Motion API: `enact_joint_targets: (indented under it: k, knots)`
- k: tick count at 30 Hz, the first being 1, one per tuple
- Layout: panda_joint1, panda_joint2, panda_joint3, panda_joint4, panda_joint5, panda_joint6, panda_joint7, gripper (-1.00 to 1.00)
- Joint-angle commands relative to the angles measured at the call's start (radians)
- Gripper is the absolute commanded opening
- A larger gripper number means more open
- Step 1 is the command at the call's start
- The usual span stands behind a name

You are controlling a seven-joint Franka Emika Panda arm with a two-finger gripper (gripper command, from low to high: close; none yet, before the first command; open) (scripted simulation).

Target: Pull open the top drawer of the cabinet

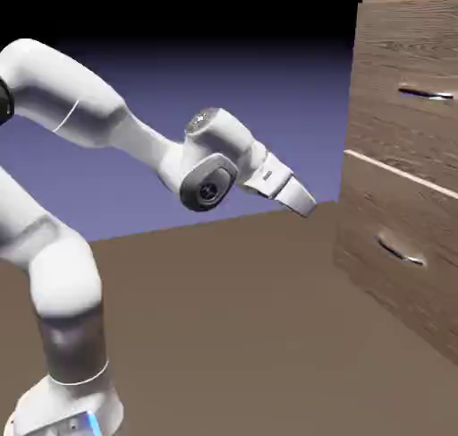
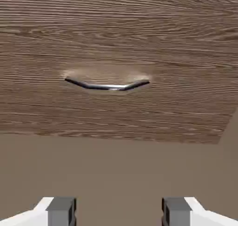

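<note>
The top drawer (image 1: 407,112) sits flush in the upper half of the cabinet (image 1: 385,49), at the right of the exterior view, its slim straight silver handle (image 1: 426,94) high on the wood-grain front. A pale seam separates it from the lower drawer (image 1: 394,255), which carries a bowed silver handle (image 1: 400,252). The cabinet stands on the brown worktop (image 1: 233,318).

The hand (image 1: 304,203) hangs in the air to the left of the cabinet, well apart from it, at about the height of the seam and pointing down and to the right. Its two fingers stand apart with nothing between them. In the hand view the grey fingertips (image 2: 61,210) show wide apart at the bottom edge, and beyond them, across bare worktop, lies the lower front with its bowed handle.

The white arm (image 1: 63,273) rises from the lower left.
</note>
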Motion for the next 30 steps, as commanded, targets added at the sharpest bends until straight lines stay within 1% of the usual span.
enact_joint_targets:
  k: [1, 25, 27, 30]
  knots:
    - [-0.017, 0.031, 0.024, 0.036, 0.014, 0.025, 0.044, 0.00]
    - [-0.416, 0.773, 0.605, 0.892, 0.355, 0.628, 1.087, 0.00]
    - [-0.418, 0.777, 0.609, 0.897, 0.357, 0.632, 1.094, 0.00]
    - [-0.350, 0.848, 0.559, 1.006, 0.395, 0.605, 1.029, 0.00]
